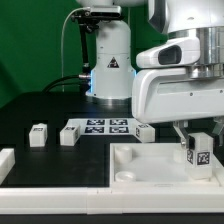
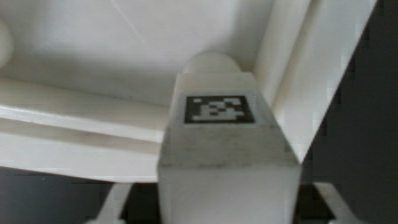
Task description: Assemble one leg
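At the lower right of the exterior view the gripper (image 1: 197,140) comes down out of a bulky white wrist housing and pinches a leg (image 1: 199,155) between its fingers, a tag facing the camera. The leg stands upright over the right part of the large white square part (image 1: 150,165), which fills the lower middle and right of the frame. Whether the leg's foot touches that part or hangs just above it cannot be told, since the base is low in the frame and the contrast is weak.

Three more legs sit in the middle band of the frame: one (image 1: 39,136) at the left, one (image 1: 68,134) just beside the marker board (image 1: 100,127), and one (image 1: 144,130) at the board's right end, partly hidden by the wrist housing. A white piece (image 1: 5,162) at the lower left edge is cut off by the frame.

In the wrist view the held leg (image 2: 221,125) runs up the centre, blurred, its tag's black-and-white pattern clearly visible. The fingers are mostly out of frame at the bottom corners. Behind the leg lie white ridges of the square part (image 2: 71,100), too soft to sort out
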Robot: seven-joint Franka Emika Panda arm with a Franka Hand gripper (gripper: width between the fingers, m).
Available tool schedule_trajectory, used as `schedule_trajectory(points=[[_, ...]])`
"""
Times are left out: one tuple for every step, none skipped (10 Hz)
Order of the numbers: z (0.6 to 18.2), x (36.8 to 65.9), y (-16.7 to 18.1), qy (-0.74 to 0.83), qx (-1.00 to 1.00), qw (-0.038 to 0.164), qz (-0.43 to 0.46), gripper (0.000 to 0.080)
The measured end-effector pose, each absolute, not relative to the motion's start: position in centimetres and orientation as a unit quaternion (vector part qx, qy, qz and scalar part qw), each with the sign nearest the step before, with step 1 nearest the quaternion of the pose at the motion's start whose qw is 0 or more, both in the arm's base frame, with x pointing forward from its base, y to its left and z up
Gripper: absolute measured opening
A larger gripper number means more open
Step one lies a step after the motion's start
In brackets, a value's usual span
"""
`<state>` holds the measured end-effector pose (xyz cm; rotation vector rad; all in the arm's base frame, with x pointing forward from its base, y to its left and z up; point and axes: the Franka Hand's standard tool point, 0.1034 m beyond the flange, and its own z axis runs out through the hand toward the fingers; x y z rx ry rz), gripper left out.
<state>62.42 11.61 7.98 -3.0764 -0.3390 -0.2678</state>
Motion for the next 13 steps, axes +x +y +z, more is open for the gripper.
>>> schedule_trajectory(points=[[7.98, 62.42, 11.61, -0.091, -0.992, 0.019, -0.086, 0.0291], [7.98, 62.42, 11.59, -0.092, -0.992, 0.019, -0.086, 0.0291], [7.98, 62.42, 11.60, -0.090, -0.992, 0.019, -0.086, 0.0291], [7.93, 62.34, 11.81, 0.011, -0.996, 0.031, -0.086, 0.0291], [7.89, 62.28, 11.66, 0.101, -0.991, 0.034, -0.084, 0.0291], [7.85, 62.23, 11.54, 0.174, -0.981, 0.036, -0.083, 0.0291], [7.79, 62.23, 11.38, 0.245, -0.965, 0.037, -0.081, 0.0292], [7.74, 62.23, 11.26, 0.306, -0.948, 0.038, -0.079, 0.0292], [7.72, 62.37, 11.17, 0.367, -0.926, 0.039, -0.077, 0.0292], [7.74, 62.52, 11.14, 0.407, -0.909, 0.040, -0.078, 0.0292], [7.74, 62.48, 11.13, 0.453, -0.887, 0.041, -0.077, 0.0292], [7.75, 62.42, 11.08, 0.491, -0.867, 0.043, -0.074, 0.0294], [7.76, 62.41, 11.01, 0.524, -0.848, 0.048, -0.072, 0.0294]])
